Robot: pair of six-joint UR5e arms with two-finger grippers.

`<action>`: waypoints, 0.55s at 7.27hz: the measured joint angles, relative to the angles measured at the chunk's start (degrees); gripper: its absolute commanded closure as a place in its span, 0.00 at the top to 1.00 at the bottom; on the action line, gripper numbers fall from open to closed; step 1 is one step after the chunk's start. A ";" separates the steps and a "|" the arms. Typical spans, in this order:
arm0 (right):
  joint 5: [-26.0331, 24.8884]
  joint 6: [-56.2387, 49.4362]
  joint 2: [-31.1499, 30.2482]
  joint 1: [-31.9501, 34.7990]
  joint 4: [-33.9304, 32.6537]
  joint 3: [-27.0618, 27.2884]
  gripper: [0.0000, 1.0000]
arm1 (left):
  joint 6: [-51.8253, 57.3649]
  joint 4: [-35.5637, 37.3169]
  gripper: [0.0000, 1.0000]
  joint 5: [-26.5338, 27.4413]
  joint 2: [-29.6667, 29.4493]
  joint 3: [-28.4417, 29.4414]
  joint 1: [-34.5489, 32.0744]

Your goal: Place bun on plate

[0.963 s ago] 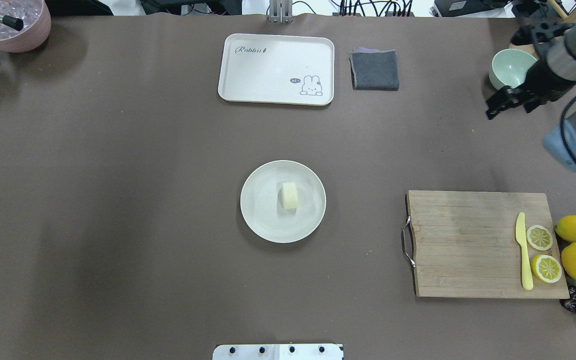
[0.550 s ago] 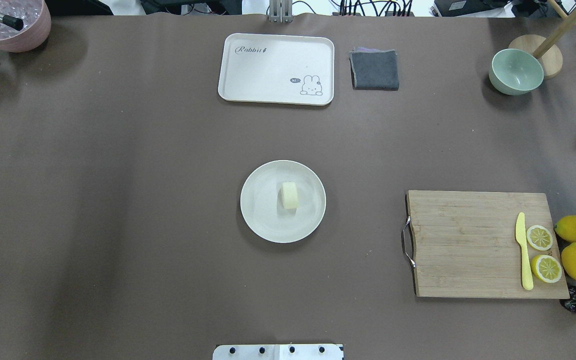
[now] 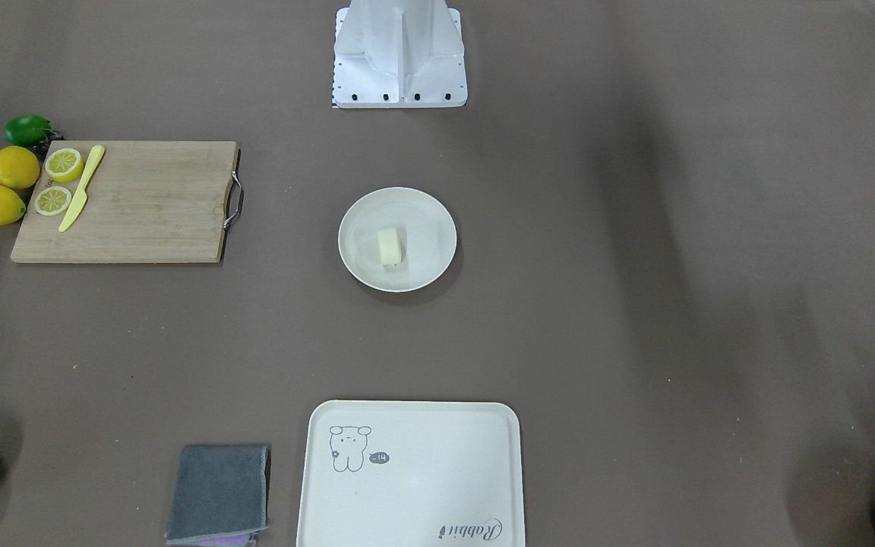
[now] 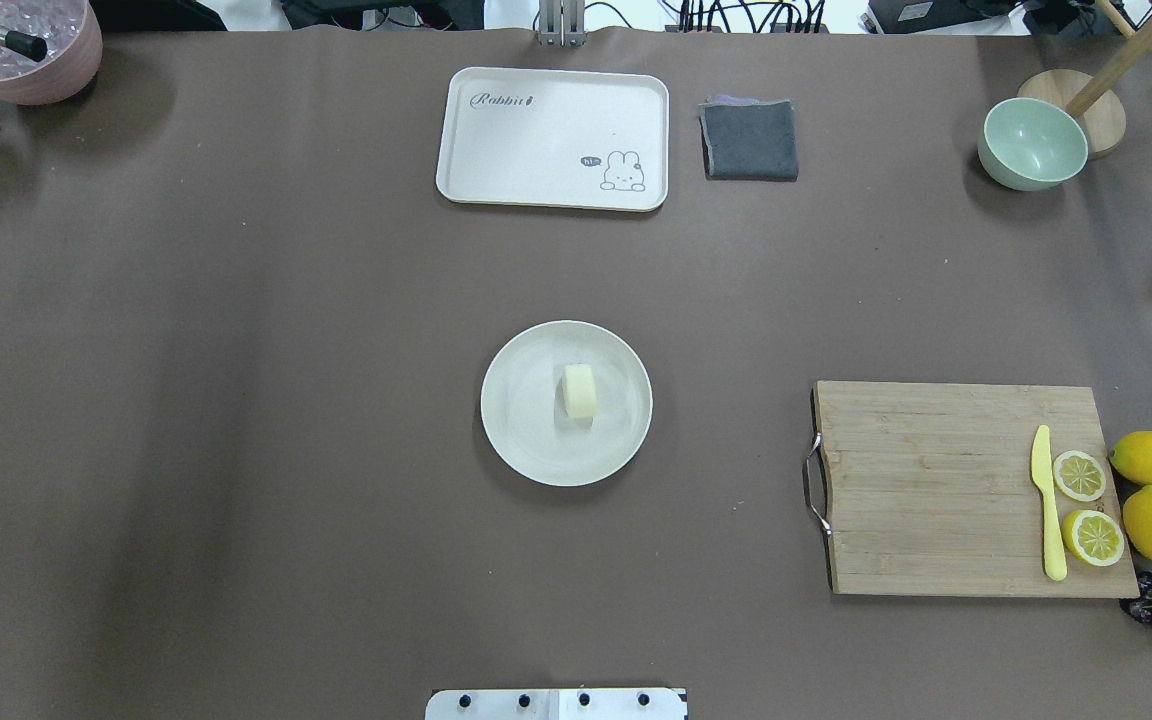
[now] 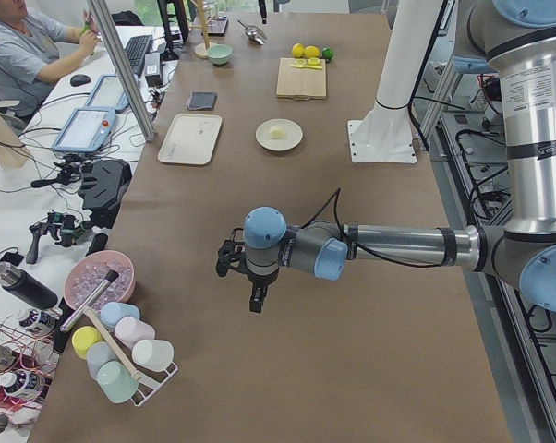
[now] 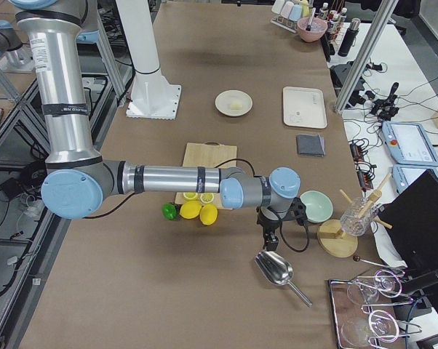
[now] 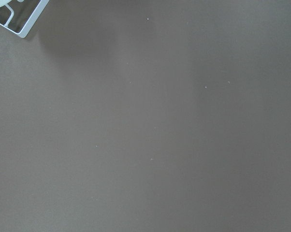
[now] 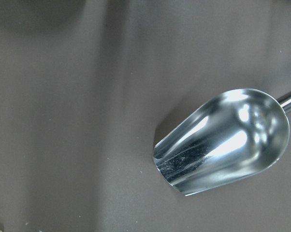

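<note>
Bun lies mid-plate, central on the table, with open cover on every side. Tray sits toward the far edge, board by the right edge. The right arm, over the green bowl a second ago, has left the overhead view; bun and plate are unmoved. Right gripper hangs above a scoop, left gripper above the cover. I cannot tell how far either is open. Pink bowl holds clear lumps.
</note>
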 measured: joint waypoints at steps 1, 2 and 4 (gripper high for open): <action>0.34 0.13 -0.56 0.47 -0.01 -0.07 1.00 | 0.01 0.34 0.97 0.19 -0.40 -0.11 -0.05; 0.79 0.14 -1.12 0.75 0.00 0.02 1.00 | 0.04 0.43 0.97 0.18 -0.58 -0.16 -0.06; 1.47 0.08 -1.99 1.01 0.21 -0.10 1.00 | 0.01 0.50 0.97 -0.14 -0.79 -0.15 -0.05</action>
